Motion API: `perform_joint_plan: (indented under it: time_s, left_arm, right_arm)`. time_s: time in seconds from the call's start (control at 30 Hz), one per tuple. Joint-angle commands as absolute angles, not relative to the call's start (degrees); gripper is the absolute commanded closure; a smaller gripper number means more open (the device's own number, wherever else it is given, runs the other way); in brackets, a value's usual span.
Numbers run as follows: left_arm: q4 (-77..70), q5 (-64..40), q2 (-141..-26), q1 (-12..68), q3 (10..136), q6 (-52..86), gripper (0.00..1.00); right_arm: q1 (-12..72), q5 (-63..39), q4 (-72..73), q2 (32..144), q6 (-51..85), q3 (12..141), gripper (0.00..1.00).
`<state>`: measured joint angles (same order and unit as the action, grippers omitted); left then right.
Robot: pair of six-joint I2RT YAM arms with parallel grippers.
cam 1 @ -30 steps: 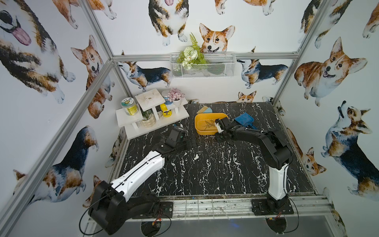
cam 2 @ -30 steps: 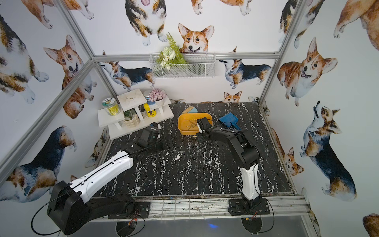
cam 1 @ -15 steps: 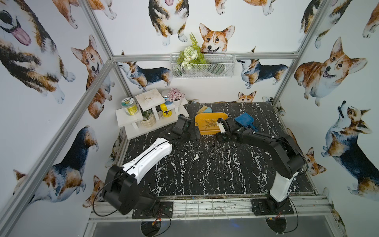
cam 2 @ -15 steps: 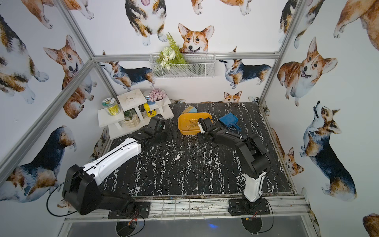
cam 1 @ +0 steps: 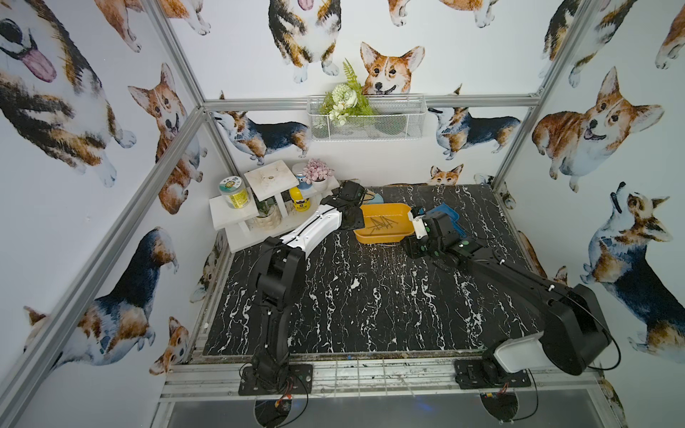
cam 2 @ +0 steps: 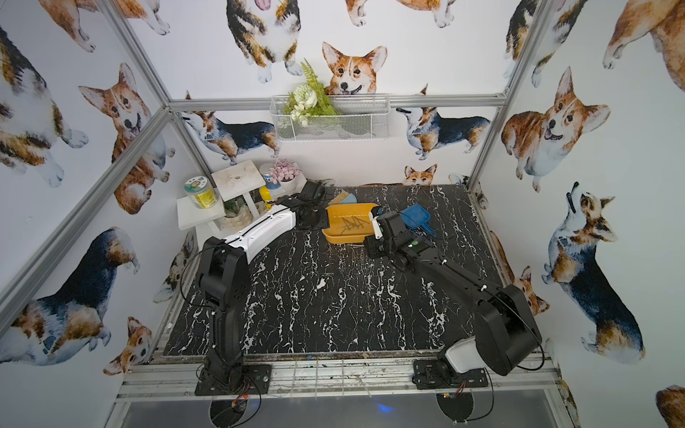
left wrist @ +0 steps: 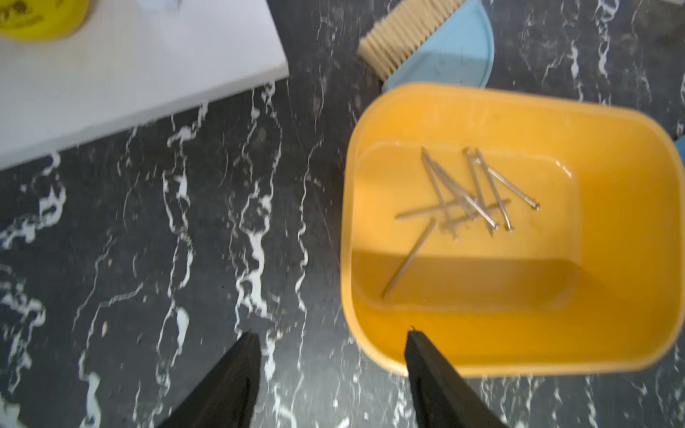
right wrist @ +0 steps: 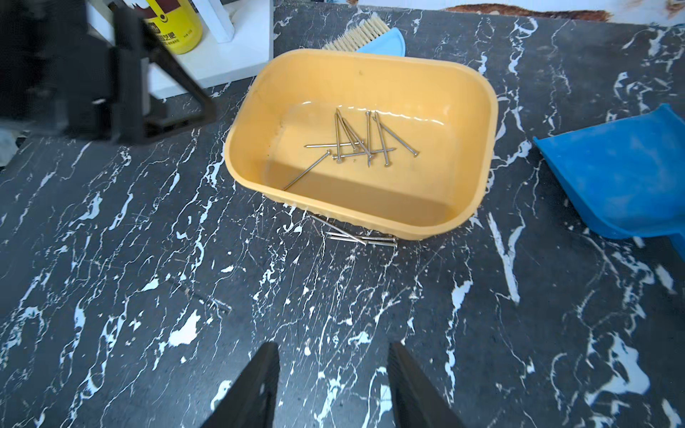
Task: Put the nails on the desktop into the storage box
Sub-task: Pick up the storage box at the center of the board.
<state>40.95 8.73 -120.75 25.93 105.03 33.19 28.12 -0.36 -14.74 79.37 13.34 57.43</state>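
The yellow-orange storage box point(cam 1: 381, 239) point(cam 2: 344, 239) stands at the back middle of the black marble desktop point(cam 1: 370, 304). Several grey nails point(left wrist: 463, 196) point(right wrist: 363, 144) lie crossed on its floor. A few more nails point(right wrist: 359, 237) lie on the desktop against the box's near wall. My left gripper point(left wrist: 333, 335) hangs open and empty at the box's left end, one fingertip point(left wrist: 413, 339) over the rim. My right gripper point(right wrist: 333, 344) is open and empty above bare desktop, a short way in front of the box and the loose nails.
A blue dustpan point(cam 1: 448, 216) point(right wrist: 622, 178) lies right of the box. A light-blue brush point(left wrist: 444, 55) lies behind it. The white tiered shelf point(cam 1: 259, 218) with jars and a yellow bottle point(right wrist: 178, 26) stands at the back left. A wire basket point(cam 1: 367, 118) hangs on the back wall.
My left arm has reached from the left middle of the desktop to the box's left end, its jaws narrowing. The right gripper has drawn back from the box toward the front, its jaws widening.
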Motion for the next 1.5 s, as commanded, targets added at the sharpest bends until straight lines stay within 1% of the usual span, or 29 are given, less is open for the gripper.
perform_joint_plan:
  time_s: [0.0, 0.1, 0.23, 0.5, 0.57, 0.97, 1.03, 1.27, 1.47]
  left_arm:
    - [47.3, 9.7, -125.9, 26.0, 111.4, 30.6, 0.35]
    - [50.0, 11.1, -130.6, 26.0, 116.7, 30.4, 0.36]
    - [54.4, 12.5, -136.8, 26.0, 125.3, 29.8, 0.44]
    - [63.6, 14.1, -147.7, 26.5, 143.0, 28.3, 0.67]
    - [65.1, 14.0, -149.5, 26.5, 145.5, 28.2, 0.7]
    - [65.8, 12.1, -152.1, 26.2, 148.9, 28.6, 0.93]
    - [65.7, 11.1, -152.0, 26.0, 149.2, 28.7, 1.0]
    - [66.0, 8.3, -151.6, 25.7, 151.0, 29.3, 1.0]
    - [66.4, 7.4, -145.8, 25.8, 150.6, 28.7, 1.0]
  right_arm:
    - [28.1, 0.7, -16.9, 76.4, 14.6, 56.1, 0.48]
    - [28.2, 1.0, -17.7, 73.6, 15.0, 54.8, 0.48]
    - [28.1, 0.8, -18.2, 71.0, 15.8, 53.0, 0.47]
    - [28.1, 0.4, -18.0, 69.3, 16.3, 50.0, 0.48]
    - [28.1, 0.4, -17.8, 69.0, 16.3, 49.6, 0.48]
    - [28.0, 0.8, -17.7, 67.6, 16.6, 47.4, 0.48]
    - [28.0, 0.6, -17.5, 67.4, 16.9, 46.7, 0.48]
    - [27.9, 1.1, -17.7, 66.7, 17.1, 45.5, 0.49]
    - [27.9, 1.7, -17.5, 66.9, 16.8, 45.7, 0.49]
